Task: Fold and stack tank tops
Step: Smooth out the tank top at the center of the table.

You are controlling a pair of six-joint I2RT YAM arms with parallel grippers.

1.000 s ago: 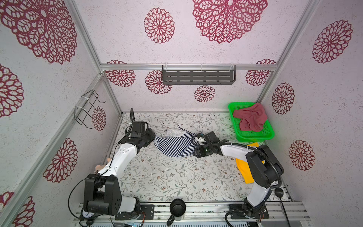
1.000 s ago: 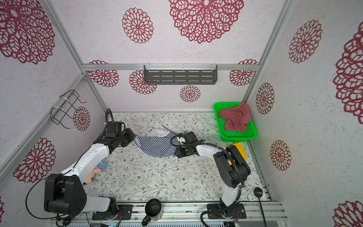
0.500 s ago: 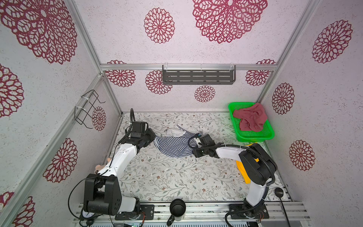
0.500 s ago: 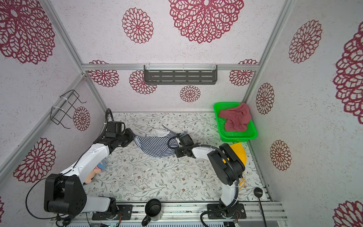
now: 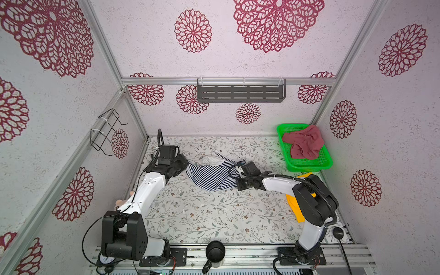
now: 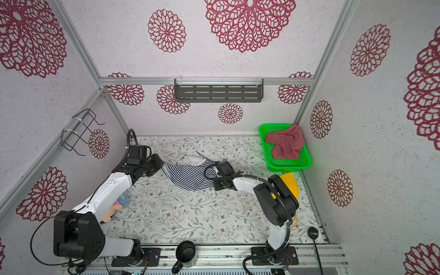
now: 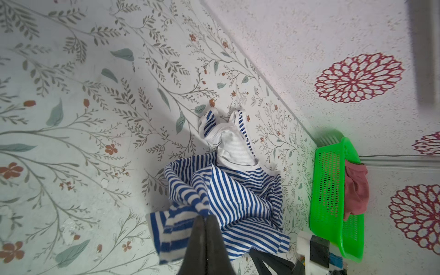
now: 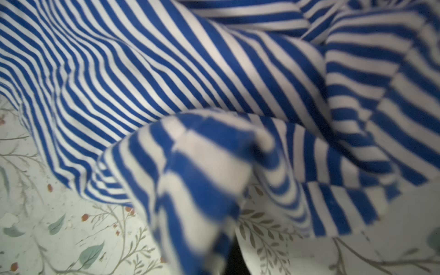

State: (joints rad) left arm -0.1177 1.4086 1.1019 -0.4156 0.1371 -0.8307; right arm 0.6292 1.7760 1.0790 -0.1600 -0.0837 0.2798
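Navy-and-white striped tank top (image 5: 209, 175) lies crumpled on the floral table (image 5: 190, 214), with the left gripper (image 7: 205, 217) and right gripper (image 5: 235, 185) clamped on its opposite edges. Either pinch may hold a bunched fold, not a true corner, so pulling apart could twist it. The maroon tank top (image 5: 304, 145) sits in the green basket (image 5: 309, 167).

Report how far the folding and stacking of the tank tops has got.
Done: nothing folded or stacked yet. In hand: the striped tank top lies rumpled on the table, the left gripper shut on one edge and the right gripper shut at the opposite edge, apparently on cloth. Left: fold it, then take the maroon tank top, bunched in the green basket, fold it and stack both.
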